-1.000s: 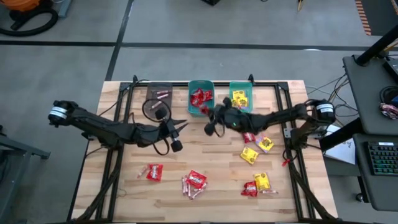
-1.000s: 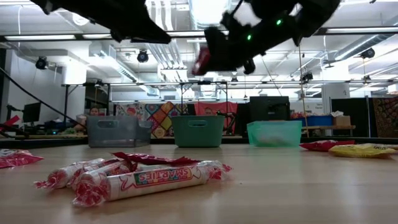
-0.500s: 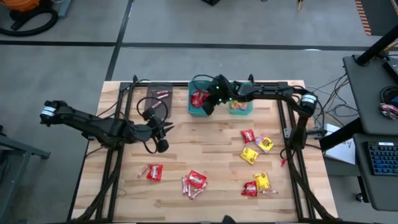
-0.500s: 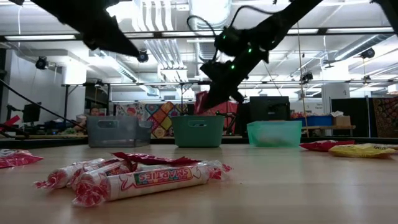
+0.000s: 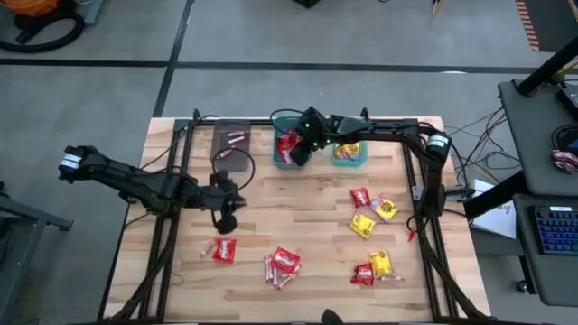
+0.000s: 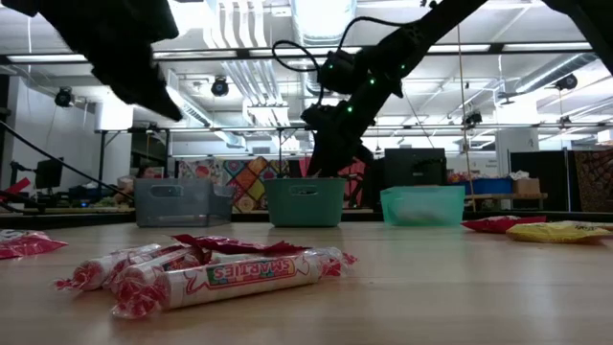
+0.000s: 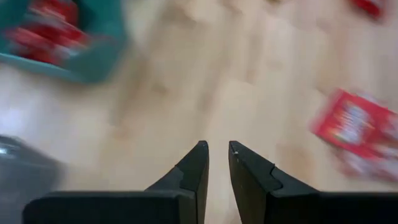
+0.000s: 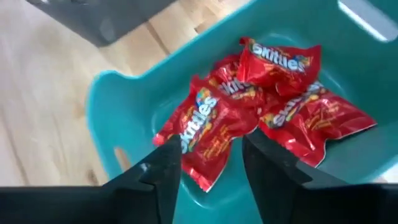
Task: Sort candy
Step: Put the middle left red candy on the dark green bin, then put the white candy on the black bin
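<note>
— Well, from above the right gripper (image 5: 301,152) hangs over the middle teal bin (image 5: 278,158); anything inside?
— Its wrist view shows red Skittles packets (image 8: 249,106) piled there, fingers parted, empty. Left gripper (image 7: 217,152): narrow gap, nothing held.

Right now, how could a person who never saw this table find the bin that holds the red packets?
Look at the far edge of the wooden table, where three bins stand in a row. Take the middle one, the teal bin, under the right gripper. Only it holds glossy red Skittles packets; its neighbours are a grey bin and a teal bin with yellow packets.
</note>
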